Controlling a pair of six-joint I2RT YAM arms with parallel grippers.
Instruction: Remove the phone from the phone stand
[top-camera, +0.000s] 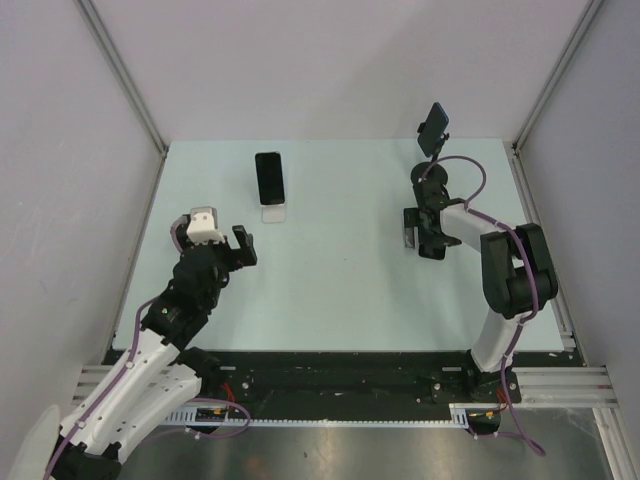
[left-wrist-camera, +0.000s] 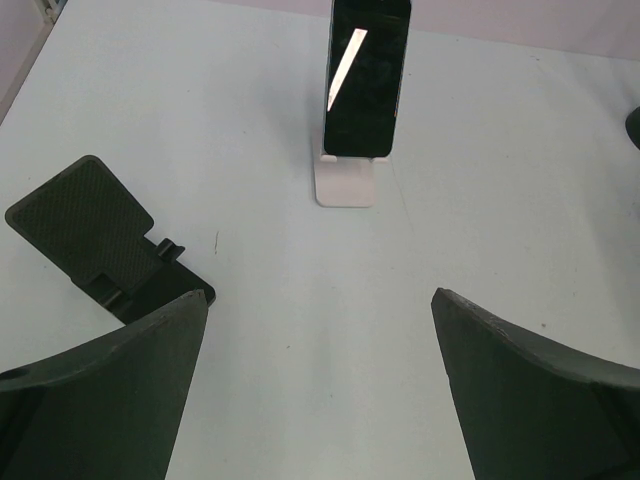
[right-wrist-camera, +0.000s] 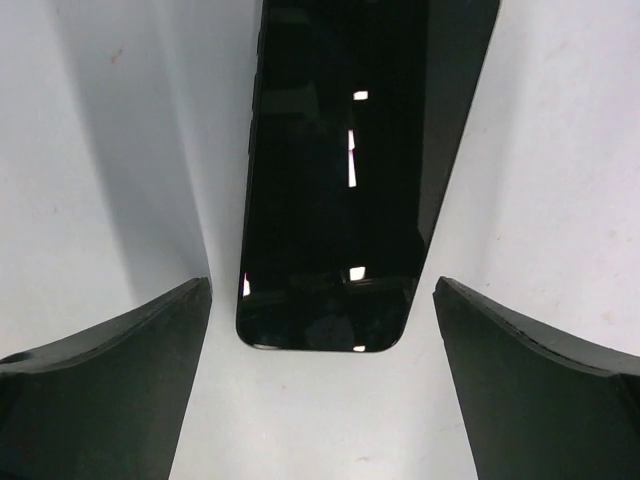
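Note:
A black phone (top-camera: 268, 177) stands upright on a small white phone stand (top-camera: 273, 212) at the back middle of the table. In the left wrist view the phone (left-wrist-camera: 365, 75) and the stand (left-wrist-camera: 345, 182) are ahead of my left gripper (left-wrist-camera: 320, 295), well beyond the fingertips. My left gripper (top-camera: 222, 238) is open and empty. My right gripper (top-camera: 432, 162) is open at the back right. A second black phone (right-wrist-camera: 340, 170) lies between and beyond the right gripper (right-wrist-camera: 322, 282) fingers, with a gap on each side.
The second phone (top-camera: 434, 127) lies flat on the right part of the table. A black folding stand (left-wrist-camera: 90, 235) lies on the table just left of my left finger. Walls close the table (top-camera: 340, 290) on the left, back and right.

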